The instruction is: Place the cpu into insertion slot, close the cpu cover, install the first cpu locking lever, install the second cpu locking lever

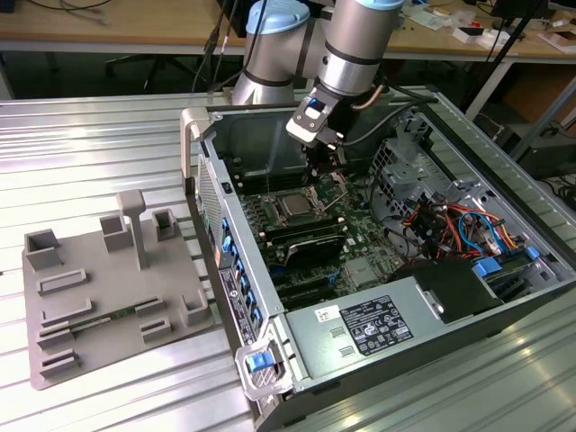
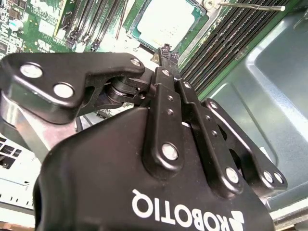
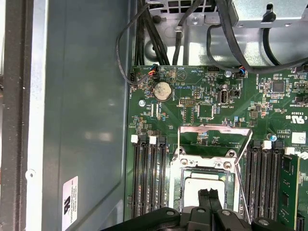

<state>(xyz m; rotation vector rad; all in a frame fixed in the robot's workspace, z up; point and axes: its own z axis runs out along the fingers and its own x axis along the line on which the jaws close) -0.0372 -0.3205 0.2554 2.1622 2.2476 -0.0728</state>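
The cpu (image 1: 294, 207) lies flat in the insertion slot (image 1: 278, 215) on the green motherboard, silvery top up; both wrist views show it too, cpu (image 3: 204, 185) and cpu (image 2: 166, 21). The cpu cover (image 3: 214, 128) is swung open behind the slot (image 3: 211, 169), the board visible through its window. Thin locking levers (image 3: 245, 163) stand raised beside the socket, and one lever (image 2: 250, 6) shows past the cpu. My gripper (image 3: 210, 195) hangs just above the cpu's edge, fingers shut together with nothing between them; it is also seen as the gripper (image 1: 326, 171) and the gripper (image 2: 163, 52).
Black memory slots (image 3: 147, 178) flank the socket on both sides. Cables (image 3: 159, 38) hang at the case's back wall. The power supply box (image 1: 373, 328) and drive cage (image 1: 405, 162) crowd the case. A grey fixture plate (image 1: 99, 288) lies outside on the ribbed table.
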